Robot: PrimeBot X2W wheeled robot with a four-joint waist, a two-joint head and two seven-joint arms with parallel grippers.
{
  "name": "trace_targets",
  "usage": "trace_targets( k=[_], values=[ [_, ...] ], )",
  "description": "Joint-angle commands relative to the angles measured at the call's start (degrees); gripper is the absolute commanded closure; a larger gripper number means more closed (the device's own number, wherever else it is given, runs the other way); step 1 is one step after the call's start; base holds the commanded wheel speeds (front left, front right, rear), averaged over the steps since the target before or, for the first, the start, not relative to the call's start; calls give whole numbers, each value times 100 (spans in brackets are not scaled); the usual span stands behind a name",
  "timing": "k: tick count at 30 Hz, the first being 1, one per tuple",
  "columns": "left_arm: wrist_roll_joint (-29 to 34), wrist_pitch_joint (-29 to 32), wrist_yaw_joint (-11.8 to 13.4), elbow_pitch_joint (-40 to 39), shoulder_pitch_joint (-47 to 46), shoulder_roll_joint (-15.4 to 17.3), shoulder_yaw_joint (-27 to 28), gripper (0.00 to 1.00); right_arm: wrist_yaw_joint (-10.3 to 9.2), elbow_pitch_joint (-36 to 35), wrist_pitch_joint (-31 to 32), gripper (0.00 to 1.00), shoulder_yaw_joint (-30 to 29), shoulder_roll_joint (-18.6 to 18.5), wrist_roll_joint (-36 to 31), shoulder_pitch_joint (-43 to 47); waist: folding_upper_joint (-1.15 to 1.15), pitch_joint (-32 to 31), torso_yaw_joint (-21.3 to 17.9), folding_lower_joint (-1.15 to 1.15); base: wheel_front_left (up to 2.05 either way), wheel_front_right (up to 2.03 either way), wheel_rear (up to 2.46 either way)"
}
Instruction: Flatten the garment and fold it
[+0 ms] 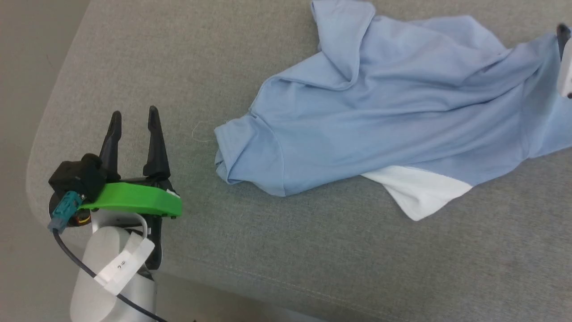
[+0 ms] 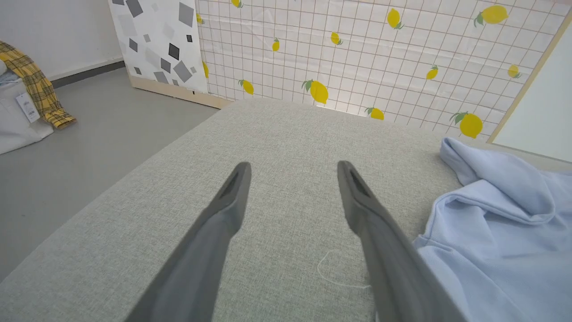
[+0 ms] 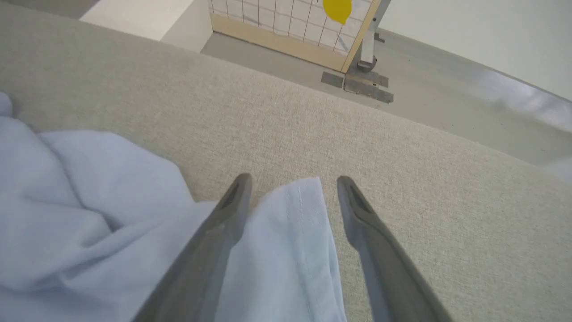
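The right pincer [image 3: 292,183] stands spread, and a hemmed edge [image 3: 295,232] of the garment [image 1: 380,112] lies loose between its fingers, not pinched. The left pincer [image 1: 134,114] is spread as well and carries nothing; it hangs over bare worktop [image 1: 313,250], well apart from the garment on its sleeve side. A loose thread [image 1: 199,132] lies on the cloth cover between that pincer and the sleeve [image 1: 237,147].

The garment itself lies crumpled on the worktop. One flap is turned over on its far part, deep creases run across its body, and a white patch [image 1: 420,190] pokes out from under its near edge. Its right end runs past the head view's border, so how far it reaches there cannot be told.

By my reading the flattening is barely begun – and the risks are plain enough:
- If the right pincer bites where the hem is doubled, it would likely lift two layers together and carry the crease along.
- A pull from one end alone would probably drag the whole soft garment across the worktop – not spread it.
- The turned-over flap, if left under, would end up pressed into the fold.
- Fingertips driven too low beside the garment could catch the worktop's cover
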Motion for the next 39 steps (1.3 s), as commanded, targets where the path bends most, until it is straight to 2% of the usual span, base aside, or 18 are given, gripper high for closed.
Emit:
trace_targets(
  k=[1, 9, 16, 24, 31, 35, 39],
  values=[
    [36, -27, -34, 50, 35, -15, 20, 0, -11, -49, -273, 0, -42, 57, 118, 64, 0, -396, -290, -1, 0, 0, 0],
    [80, -26, -32, 242, 363, 70, 100, 0, -11, -530, -1909, 0, -161, 467, 926, 877, 0, -1153, -811, -1, 0, 0, 0],
    [46, 50, 41, 253, 700, 100, 121, 0, -11, -1342, -2941, 0, -340, 915, 1381, 2282, 0, -1609, -1177, -1, 0, 0, 0],
    [-28, 156, 90, 172, 965, 86, 96, 0, -11, -2225, -3270, 0, -586, 1510, 1579, 3928, 0, -1775, -1357, -1, 0, 0, 0],
    [-126, 269, 107, 232, 1002, 50, 33, 0, -11, -2639, -3276, 0, -565, 1664, 1919, 4805, 0, -1797, -1407, -1, 0, 0, 0],
    [-96, 703, 56, 334, 620, 147, -158, 0, -11, -2747, -3308, 0, -512, 1667, 2118, 4918, 0, -1694, -1419, -1, 0, 0, 0],
    [-99, 1723, 73, 687, -228, 268, -343, 0, -11, -2900, -3283, 0, -480, 1668, 2140, 4854, 0, -1460, -1455, -1, 0, 0, 0]
  ],
)
